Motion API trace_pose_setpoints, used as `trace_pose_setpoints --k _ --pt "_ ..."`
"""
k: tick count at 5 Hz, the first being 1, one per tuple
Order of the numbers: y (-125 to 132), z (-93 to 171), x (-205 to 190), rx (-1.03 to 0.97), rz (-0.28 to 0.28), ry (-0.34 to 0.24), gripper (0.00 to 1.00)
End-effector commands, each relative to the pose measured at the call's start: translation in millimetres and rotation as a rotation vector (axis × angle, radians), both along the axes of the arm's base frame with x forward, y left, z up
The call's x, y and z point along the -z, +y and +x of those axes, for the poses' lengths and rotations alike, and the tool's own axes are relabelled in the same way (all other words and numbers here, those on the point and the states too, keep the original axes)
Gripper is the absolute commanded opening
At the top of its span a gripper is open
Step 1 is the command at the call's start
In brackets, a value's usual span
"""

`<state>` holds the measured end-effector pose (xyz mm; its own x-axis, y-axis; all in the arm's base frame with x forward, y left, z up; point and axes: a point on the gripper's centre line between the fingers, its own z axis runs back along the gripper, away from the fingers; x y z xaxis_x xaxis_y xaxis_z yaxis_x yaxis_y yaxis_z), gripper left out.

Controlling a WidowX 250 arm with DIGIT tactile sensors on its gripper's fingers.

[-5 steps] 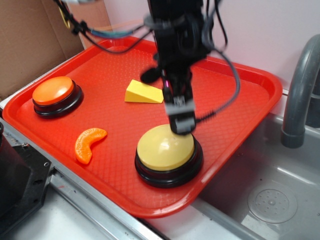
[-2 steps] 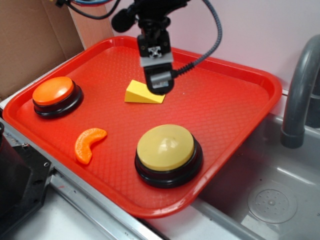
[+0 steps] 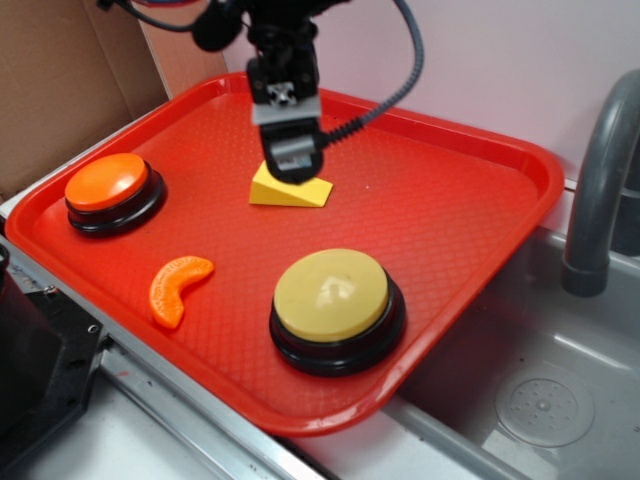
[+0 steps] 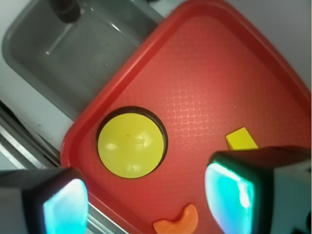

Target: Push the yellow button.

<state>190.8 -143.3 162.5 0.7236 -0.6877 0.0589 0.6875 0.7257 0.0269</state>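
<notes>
Exterior: gripper (image 3: 291,160) raised over tray, clear of yellow button (image 3: 331,292).

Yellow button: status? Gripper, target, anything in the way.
Gripper open, raised above the tray. Large pale-yellow domed button untouched, sits on the red plastic tray. Nothing between them.

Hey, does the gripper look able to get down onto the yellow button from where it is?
Probably yes. The gripper hangs above the tray, and nothing stands over the yellow button; its dome is bare.
</notes>
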Motion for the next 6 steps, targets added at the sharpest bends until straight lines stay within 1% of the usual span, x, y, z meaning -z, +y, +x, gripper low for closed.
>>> trace_pose_setpoints --k 1,2,4,6 --pt "-7.5 -13.0 -19.9 0.039 -0.019 -0.013 1.0" --pt "-6.0 -14.7 -20.9 0.018 -0.014 0.006 1.0" --pt "2.7 -15.3 -23.3 -0.045 -0.014 0.007 1.0" --pt "3.8 -14.1 -20.2 -0.122 0.006 0.001 1.0"
